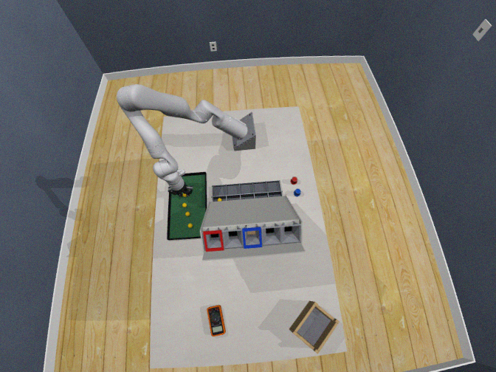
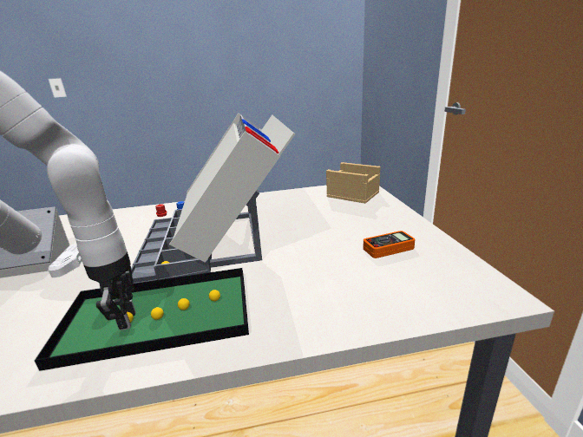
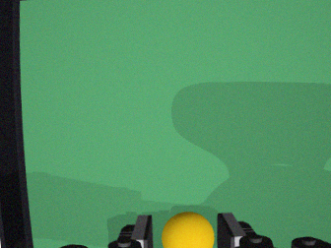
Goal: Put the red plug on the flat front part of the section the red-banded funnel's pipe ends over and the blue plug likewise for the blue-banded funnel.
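1. Looking down from the top view, the gripper [image 1: 181, 193] sits low in the green tray [image 1: 202, 176] over the end marble [image 1: 184, 195]; red plug [image 1: 294, 179] and blue plug [image 1: 297, 192] stand beside the sectioned bin [image 1: 246, 184].
2. Exterior view — three more marbles [image 2: 183, 303] lie in a row just beside it.
3. Wrist view — fingers flank the marble with small gaps, so partly open, nothing gripped.
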### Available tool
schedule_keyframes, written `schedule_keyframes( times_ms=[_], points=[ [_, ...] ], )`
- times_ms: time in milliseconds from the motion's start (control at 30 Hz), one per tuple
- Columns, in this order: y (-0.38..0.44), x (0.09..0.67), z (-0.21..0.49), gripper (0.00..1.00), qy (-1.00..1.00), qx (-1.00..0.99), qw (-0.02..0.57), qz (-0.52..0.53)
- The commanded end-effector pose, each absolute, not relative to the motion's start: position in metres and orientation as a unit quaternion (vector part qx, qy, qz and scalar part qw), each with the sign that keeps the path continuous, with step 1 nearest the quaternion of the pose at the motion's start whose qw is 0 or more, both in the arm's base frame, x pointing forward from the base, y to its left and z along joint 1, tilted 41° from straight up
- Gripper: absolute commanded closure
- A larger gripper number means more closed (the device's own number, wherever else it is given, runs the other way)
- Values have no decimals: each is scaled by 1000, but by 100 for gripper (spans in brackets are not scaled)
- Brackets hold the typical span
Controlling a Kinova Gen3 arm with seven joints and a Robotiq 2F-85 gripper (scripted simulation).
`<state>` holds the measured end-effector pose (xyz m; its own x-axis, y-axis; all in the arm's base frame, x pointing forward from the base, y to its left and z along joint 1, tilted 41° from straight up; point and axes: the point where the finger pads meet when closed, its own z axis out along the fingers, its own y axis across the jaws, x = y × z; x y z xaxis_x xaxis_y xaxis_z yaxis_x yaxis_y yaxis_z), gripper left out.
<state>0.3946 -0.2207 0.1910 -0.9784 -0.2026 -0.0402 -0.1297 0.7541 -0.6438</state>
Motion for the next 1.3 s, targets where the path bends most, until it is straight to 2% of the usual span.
schedule_keyframes(
  times_ms=[0,1000,1033,1267],
  points=[
    [-220,395,191,100,935,-89,54,-339],
    [-220,395,191,100,935,-89,54,-339],
    [-175,385,244,100,935,-89,54,-339],
    [-151,376,274,100,935,-89,54,-339]
  ],
)
